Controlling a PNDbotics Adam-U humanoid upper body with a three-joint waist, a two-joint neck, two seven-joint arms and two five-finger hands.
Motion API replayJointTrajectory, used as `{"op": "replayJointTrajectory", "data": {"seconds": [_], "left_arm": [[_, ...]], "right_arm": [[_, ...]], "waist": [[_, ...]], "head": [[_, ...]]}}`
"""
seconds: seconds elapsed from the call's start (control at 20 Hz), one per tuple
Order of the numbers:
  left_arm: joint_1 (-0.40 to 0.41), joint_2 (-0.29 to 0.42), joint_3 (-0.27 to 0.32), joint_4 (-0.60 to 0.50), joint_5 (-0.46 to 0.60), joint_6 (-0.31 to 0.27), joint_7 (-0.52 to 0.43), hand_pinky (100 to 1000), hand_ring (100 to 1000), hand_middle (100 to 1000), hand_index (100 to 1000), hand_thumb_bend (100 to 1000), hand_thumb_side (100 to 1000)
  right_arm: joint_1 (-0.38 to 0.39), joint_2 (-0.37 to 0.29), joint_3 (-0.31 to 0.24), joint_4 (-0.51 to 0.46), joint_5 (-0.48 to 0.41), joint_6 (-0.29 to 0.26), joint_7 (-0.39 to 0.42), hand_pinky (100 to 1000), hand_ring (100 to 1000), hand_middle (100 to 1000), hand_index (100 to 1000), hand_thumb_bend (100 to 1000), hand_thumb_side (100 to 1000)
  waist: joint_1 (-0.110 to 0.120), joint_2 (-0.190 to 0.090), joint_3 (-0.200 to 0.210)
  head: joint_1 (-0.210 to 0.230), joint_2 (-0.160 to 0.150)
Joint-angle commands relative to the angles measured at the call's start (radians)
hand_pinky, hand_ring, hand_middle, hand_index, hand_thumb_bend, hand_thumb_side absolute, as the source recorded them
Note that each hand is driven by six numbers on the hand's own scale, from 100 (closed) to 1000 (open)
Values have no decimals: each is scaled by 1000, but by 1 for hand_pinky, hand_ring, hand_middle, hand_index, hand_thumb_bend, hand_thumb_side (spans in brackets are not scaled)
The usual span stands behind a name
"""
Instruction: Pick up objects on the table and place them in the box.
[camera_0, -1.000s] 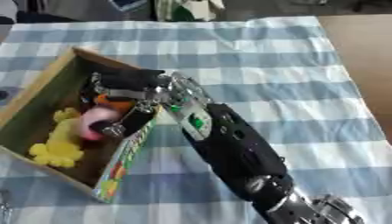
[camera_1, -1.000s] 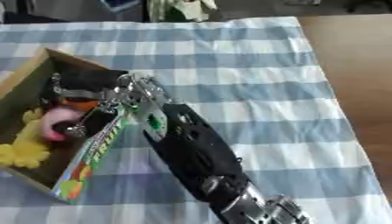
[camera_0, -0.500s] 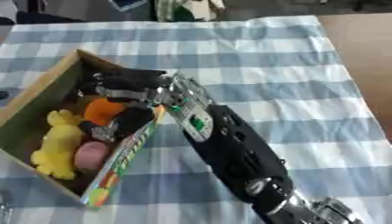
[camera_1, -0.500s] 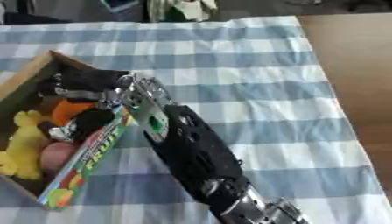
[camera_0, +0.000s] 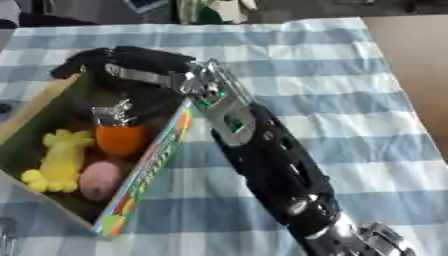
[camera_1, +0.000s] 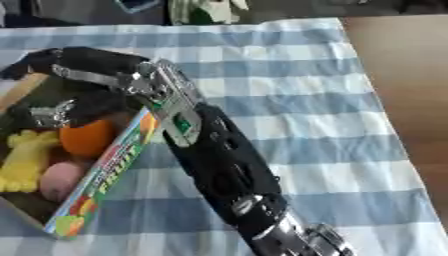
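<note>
1. Right hand (camera_0: 131, 75) reaches over the box's (camera_0: 144, 172) far end, fingers spread, holding nothing.
2. Orange ball (camera_0: 121, 140), yellow toy (camera_0: 59, 160) and pink piece (camera_0: 99, 179) lie inside the box, near the table's left edge, evidently already delivered.

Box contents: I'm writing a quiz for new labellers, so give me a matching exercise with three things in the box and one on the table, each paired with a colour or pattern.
Things:
1. Soft elongated toy at the near left of the cardboard box
2. Round ball under the right robot hand
3. Rounded egg-like object nearest the camera
4. Tablecloth

Colours:
A. Pink
B. Blue and white checks
C. Yellow
D. Orange

Pairs: 1-C, 2-D, 3-A, 4-B
</note>
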Motion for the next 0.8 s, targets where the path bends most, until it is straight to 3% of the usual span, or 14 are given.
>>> {"op": "replayJointTrajectory", "data": {"seconds": [0.05,0.15,0.25,0.3,0.5,0.8], "left_arm": [[-13,10,0,-17,1,-1,-2,505,710,631,751,100,704],[-13,11,0,-17,1,-2,-1,505,710,632,751,100,704],[-13,12,1,-17,0,-2,0,505,710,632,751,100,704],[-13,13,2,-17,0,-2,1,505,710,632,751,100,701],[-14,25,7,-17,-3,-5,8,505,711,634,753,100,693],[-15,39,12,-17,-6,-12,20,505,713,638,757,100,689]], "right_arm": [[-26,-13,-25,-89,-84,66,2,1000,1000,858,962,211,1000],[-31,-33,-38,-144,-146,127,-21,1000,997,844,953,100,986],[-37,-63,-46,-195,-210,195,-55,998,992,836,948,100,972],[-41,-84,-57,-220,-248,230,-90,980,965,798,920,100,897],[-42,-192,-76,-311,-418,362,-292,968,939,766,887,100,788],[4,-343,-97,-424,-600,448,-444,952,915,749,868,100,760]], "waist": [[5,-15,1],[6,-16,-1],[6,-17,-3],[7,-19,-6],[11,-25,-17],[20,-32,-33]], "head": [[2,-11],[5,-9],[9,-7],[14,-5],[29,1],[49,6]]}}
